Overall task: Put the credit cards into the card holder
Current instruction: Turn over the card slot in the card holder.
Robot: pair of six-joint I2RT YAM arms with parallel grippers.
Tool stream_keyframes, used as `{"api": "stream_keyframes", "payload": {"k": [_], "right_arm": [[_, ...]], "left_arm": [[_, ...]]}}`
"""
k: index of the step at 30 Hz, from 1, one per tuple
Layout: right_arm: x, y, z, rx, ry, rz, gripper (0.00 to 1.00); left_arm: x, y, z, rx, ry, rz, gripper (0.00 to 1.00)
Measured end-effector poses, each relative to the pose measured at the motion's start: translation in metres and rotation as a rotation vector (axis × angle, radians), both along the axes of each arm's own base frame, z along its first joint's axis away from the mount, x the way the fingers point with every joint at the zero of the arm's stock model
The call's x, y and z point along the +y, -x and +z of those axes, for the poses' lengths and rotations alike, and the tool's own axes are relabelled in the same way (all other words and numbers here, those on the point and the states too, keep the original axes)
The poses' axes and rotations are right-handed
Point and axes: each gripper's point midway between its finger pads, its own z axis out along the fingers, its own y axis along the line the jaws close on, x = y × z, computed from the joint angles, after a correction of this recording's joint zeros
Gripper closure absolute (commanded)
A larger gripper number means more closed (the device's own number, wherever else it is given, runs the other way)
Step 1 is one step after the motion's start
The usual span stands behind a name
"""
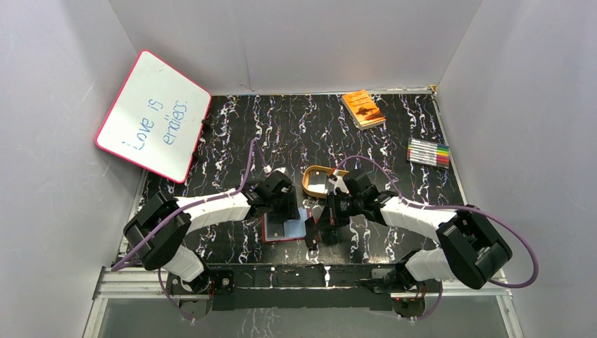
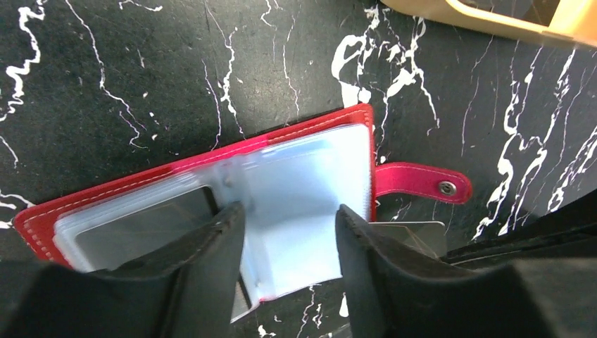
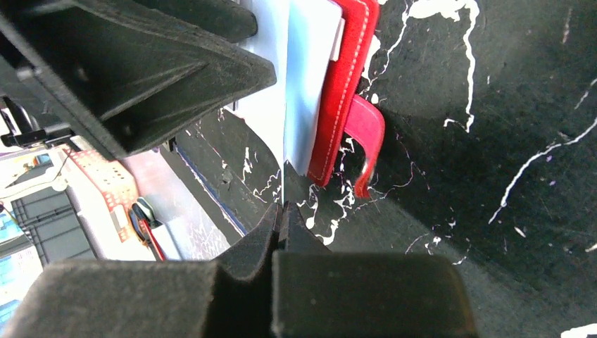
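Note:
The dark red card holder [image 1: 276,232] lies open on the table, its clear sleeves up and its snap tab [image 2: 422,181] pointing right. My left gripper [image 1: 285,205] is open, and its fingers [image 2: 211,253] rest on the sleeves [image 2: 303,183]. A dark card [image 2: 141,225] sits in the left sleeve. My right gripper [image 1: 315,227] is shut on a thin grey credit card [image 2: 415,236], held at the holder's right edge. In the right wrist view this card shows edge-on [image 3: 284,183] beside the holder [image 3: 345,84], pinched in my right gripper [image 3: 284,208].
A gold oval tray [image 1: 318,182] stands just behind the holder and also shows in the left wrist view [image 2: 493,17]. An orange book [image 1: 363,108] lies at the back. A set of markers [image 1: 428,152] lies at the right. A whiteboard [image 1: 153,116] leans at the left.

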Motion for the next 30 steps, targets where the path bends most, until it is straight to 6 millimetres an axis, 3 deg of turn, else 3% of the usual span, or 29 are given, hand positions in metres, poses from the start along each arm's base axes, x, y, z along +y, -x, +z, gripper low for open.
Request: {"api": "stream_keyframes", "payload": {"k": [8,17,21,25,28,30], "right_arm": [[0.005,-0.001,-0.001,0.013,-0.020,0.005,1.00],[0.009,0.000,-0.007,0.042,-0.026,0.019,1.00],[0.011,0.001,-0.010,0.055,-0.026,0.027,1.00],[0.018,-0.001,-0.006,0.047,-0.038,0.038,1.00],[0.025,-0.002,0.000,0.036,-0.053,0.054,1.00],[0.031,-0.003,0.005,0.026,-0.064,0.066,1.00]], "left_arm": [[0.004,0.000,0.008,0.005,-0.036,-0.009,0.33],[-0.001,-0.005,0.031,-0.026,-0.016,-0.025,0.19],[0.002,-0.003,0.040,-0.032,-0.014,-0.025,0.20],[0.013,-0.003,0.061,-0.080,0.001,0.013,0.24],[0.032,0.000,0.080,-0.142,0.025,0.083,0.29],[0.049,0.004,0.083,-0.162,0.023,0.132,0.31]]}}
